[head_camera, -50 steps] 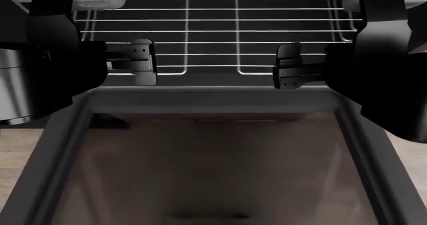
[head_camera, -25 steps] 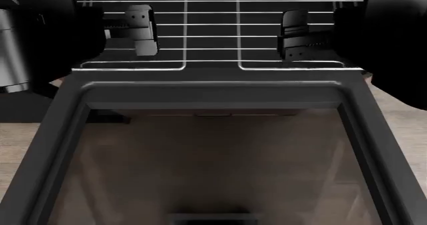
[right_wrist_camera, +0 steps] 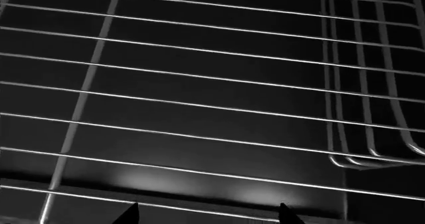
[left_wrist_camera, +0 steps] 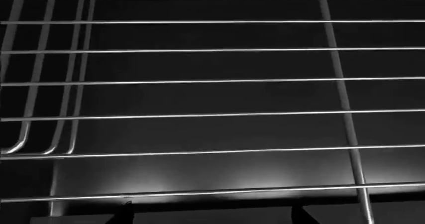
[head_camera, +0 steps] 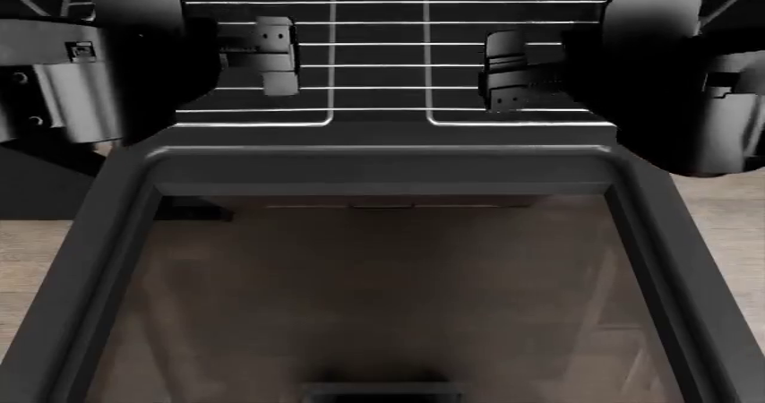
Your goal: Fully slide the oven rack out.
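Nearest lies the lowered dark oven door with its brownish glass pane (head_camera: pixel 382 287). Past its hinge edge, the silver wire oven rack with two rounded front loops (head_camera: pixel 378 115) sits inside the cavity. Above it hover the left pincer (head_camera: pixel 270 55) and right pincer (head_camera: pixel 507 73), gripping nothing; both appear open. Judging by this, pulling has not begun yet: next, clamp the front rod and draw outward.

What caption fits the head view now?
Both grippers, left and right, over the oven rack behind the lowered oven door.
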You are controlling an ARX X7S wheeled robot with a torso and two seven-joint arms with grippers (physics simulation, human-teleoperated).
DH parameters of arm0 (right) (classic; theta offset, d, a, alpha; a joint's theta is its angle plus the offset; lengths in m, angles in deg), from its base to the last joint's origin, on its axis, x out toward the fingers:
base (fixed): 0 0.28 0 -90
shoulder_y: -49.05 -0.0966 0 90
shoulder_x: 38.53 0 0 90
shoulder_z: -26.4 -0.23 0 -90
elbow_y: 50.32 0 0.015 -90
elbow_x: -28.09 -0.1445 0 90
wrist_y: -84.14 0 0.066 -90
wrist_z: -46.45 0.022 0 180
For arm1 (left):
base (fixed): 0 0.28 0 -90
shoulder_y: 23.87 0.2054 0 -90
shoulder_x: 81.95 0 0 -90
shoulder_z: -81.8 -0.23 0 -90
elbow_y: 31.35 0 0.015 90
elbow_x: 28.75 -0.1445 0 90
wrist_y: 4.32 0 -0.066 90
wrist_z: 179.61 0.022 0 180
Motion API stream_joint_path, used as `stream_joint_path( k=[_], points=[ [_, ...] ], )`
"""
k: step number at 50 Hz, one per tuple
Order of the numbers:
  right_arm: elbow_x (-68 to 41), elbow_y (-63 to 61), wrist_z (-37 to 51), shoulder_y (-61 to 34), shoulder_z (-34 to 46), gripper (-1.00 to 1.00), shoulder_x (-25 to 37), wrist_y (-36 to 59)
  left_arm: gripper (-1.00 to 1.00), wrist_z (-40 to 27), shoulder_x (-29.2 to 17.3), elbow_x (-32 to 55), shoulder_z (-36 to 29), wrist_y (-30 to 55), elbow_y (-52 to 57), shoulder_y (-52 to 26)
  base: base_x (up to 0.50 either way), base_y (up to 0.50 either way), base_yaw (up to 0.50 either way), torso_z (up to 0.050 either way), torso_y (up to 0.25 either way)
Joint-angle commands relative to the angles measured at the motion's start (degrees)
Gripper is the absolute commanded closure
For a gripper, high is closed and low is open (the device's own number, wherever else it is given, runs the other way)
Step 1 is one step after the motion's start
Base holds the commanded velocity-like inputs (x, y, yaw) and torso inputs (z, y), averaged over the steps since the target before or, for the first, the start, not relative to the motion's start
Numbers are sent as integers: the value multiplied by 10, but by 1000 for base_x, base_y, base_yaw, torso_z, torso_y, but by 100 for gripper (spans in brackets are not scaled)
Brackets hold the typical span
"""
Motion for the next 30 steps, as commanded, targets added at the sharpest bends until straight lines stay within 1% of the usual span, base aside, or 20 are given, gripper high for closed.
stream_joint_path(
  k=[1, 10, 18, 23, 30],
  points=[
    [28, 19, -27, 48, 20, -100, -10, -16, -100, 16, 7, -23, -31, 3, -18, 46, 0, 0, 0, 0, 0],
    [28, 15, -29, 84, 29, -100, -5, -23, -100, 4, -2, -16, -49, 14, -16, 82, 0, 0, 0, -3, -13],
    [54, 19, -48, 107, 34, -100, -7, -42, -100, 28, -2, -47, -54, -11, -20, 106, 0, 0, 0, -7, -20],
    [57, 11, -46, 124, 35, -100, -2, -52, -100, 31, -2, -53, -56, -23, -18, 125, 0, 0, 0, -6, -21],
    [15, -36, -11, 165, 36, -100, 30, -49, -100, -4, -26, -16, -66, -10, 28, 175, 0, 0, 0, -6, -21]
  ],
)
